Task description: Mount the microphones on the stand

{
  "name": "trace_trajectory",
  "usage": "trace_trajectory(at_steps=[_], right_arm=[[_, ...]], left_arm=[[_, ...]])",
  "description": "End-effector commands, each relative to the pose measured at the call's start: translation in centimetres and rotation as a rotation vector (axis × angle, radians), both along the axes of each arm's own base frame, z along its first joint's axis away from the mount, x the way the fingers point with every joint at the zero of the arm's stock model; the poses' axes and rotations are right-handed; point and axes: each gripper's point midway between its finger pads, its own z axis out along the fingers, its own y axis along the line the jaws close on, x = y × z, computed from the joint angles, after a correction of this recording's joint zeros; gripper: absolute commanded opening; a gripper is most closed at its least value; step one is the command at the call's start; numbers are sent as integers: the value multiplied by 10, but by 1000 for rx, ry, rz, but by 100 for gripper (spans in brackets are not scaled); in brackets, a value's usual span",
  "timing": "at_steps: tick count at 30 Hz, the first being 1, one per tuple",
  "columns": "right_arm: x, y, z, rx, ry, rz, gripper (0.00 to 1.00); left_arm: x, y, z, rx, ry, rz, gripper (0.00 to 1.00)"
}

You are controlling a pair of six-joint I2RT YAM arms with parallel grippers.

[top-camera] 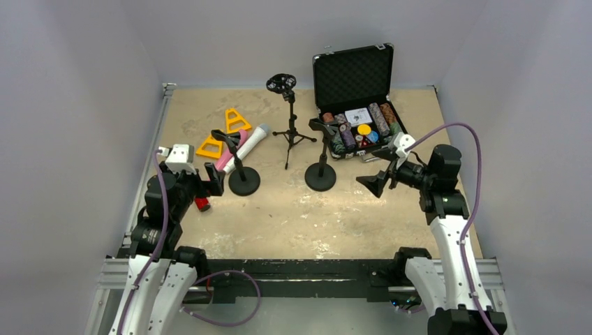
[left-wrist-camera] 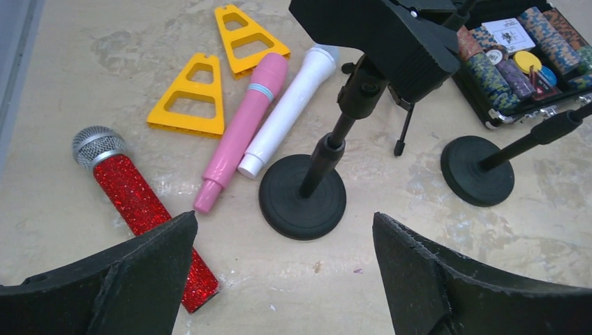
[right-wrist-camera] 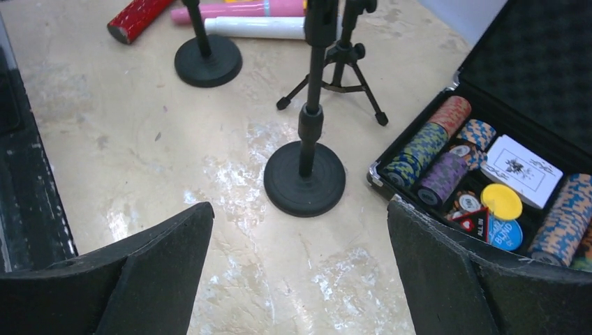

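Left hand [left-wrist-camera: 283, 227] and right hand [right-wrist-camera: 300, 209] both hang spread open and empty, while all three microphones lie on the beige tabletop [left-wrist-camera: 84, 42], none on a stand.
Glittery red microphone with grey mesh head [left-wrist-camera: 139, 202] lies just beside the left hand and may roll if struck off-centre. Pink microphone [left-wrist-camera: 241, 129] and white microphone [left-wrist-camera: 286, 112] touch, so gripping one could drag the other. Pressing a handle into the black round-based stand [left-wrist-camera: 304, 195] might tip it. The open case of poker chips [right-wrist-camera: 489, 202] crowds the right hand.
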Motion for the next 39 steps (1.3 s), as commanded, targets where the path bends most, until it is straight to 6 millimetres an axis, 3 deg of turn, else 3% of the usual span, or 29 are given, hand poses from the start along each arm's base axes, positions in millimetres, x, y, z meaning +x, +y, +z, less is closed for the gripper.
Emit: trace_trajectory(at_steps=[1,8,14,16,25,30,39], right_arm=[[4,14,-6,-88,-139,123,99],[13,55,8,-94,-273,343,98],[78,66,34,47,-272,255,97],[88,72,43,85,-273,255,95],[95,101,50,169,-265,337,90],[86,116,37,164,-230,420,79],[86,126,20,180,-112,474,39]], left_arm=[[1,-14,18,-52,-43,-60,100],[5,-15,10,-44,-5,-61,99],[5,-10,6,-28,11,-37,99],[5,-9,5,-23,14,-32,99],[9,-7,-1,-8,49,-21,99],[10,-7,-2,-5,51,-22,99],[11,-7,-1,-4,49,-26,99]])
